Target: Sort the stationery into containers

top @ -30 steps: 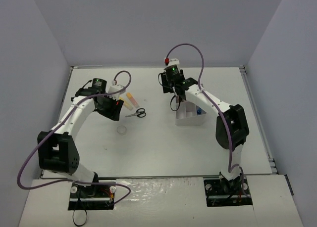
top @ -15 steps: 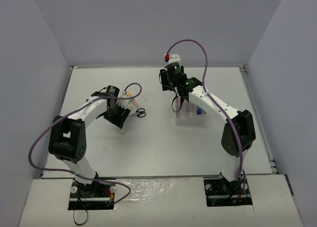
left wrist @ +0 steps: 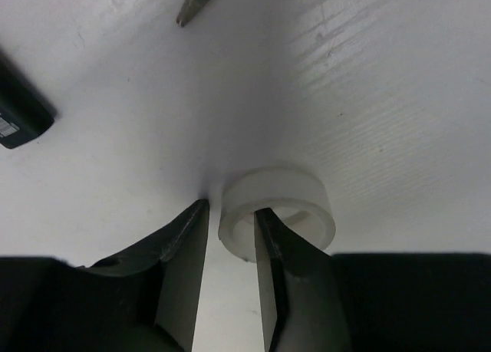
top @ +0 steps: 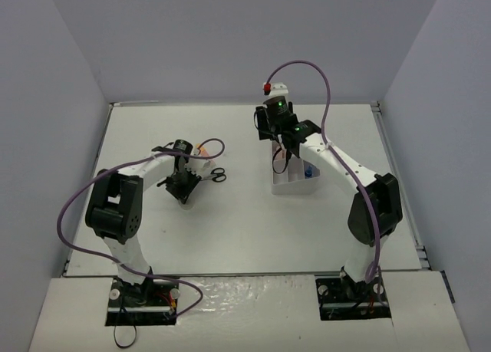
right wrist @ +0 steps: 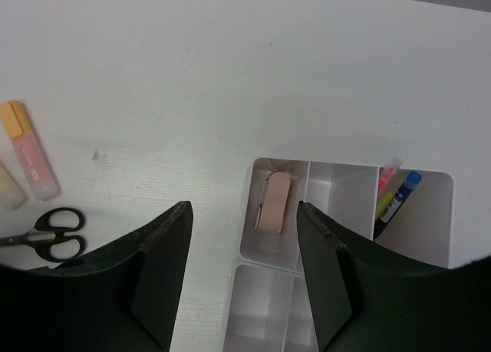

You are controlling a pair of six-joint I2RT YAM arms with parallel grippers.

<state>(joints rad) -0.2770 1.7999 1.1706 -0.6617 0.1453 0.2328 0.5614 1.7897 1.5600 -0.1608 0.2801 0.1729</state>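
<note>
White table (top: 253,229), grey walls (top: 230,37): your left gripper (left wrist: 230,218) straddles the tape ring (left wrist: 285,191).
Jaws narrow, one inside the ring: pinch its wall gently, lift straight, then head for the tray (right wrist: 330,166) at 3 o'clock, where the right gripper (right wrist: 244,206) hangs wide and empty.

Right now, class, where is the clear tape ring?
On the table's left side, beside the scissors: the left wrist view shows the tape ring straddled by the left gripper, one finger inside its hole.
</note>
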